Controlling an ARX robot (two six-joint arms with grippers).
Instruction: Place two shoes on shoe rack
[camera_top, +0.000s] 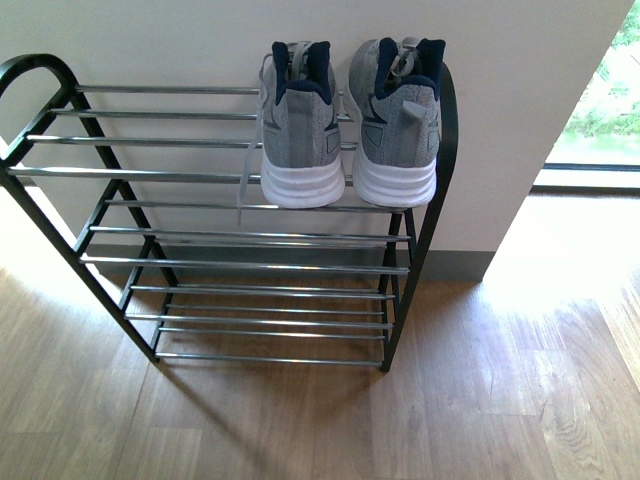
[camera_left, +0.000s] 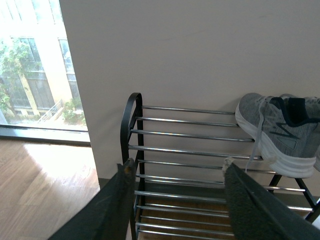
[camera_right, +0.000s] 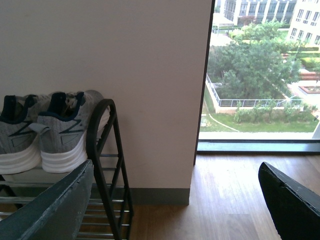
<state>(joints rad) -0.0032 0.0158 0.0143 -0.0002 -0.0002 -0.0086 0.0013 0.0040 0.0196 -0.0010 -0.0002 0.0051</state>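
Both shoes (camera_top: 300, 135) sat side by side on the top tier of the rack (camera_top: 150, 172), at its right end, heels outward and toes to the wall (camera_top: 150, 40) — the task looked done. The left gripper (camera_left: 179, 165) stood half open and empty, facing the rack; the right gripper (camera_right: 175, 167) gaped wide, with nothing in it. What remained was probably a clean retreat: draw straight back, well clear of the lace (camera_top: 243, 185) hanging below the top tier — so neither shoe got nudged off.
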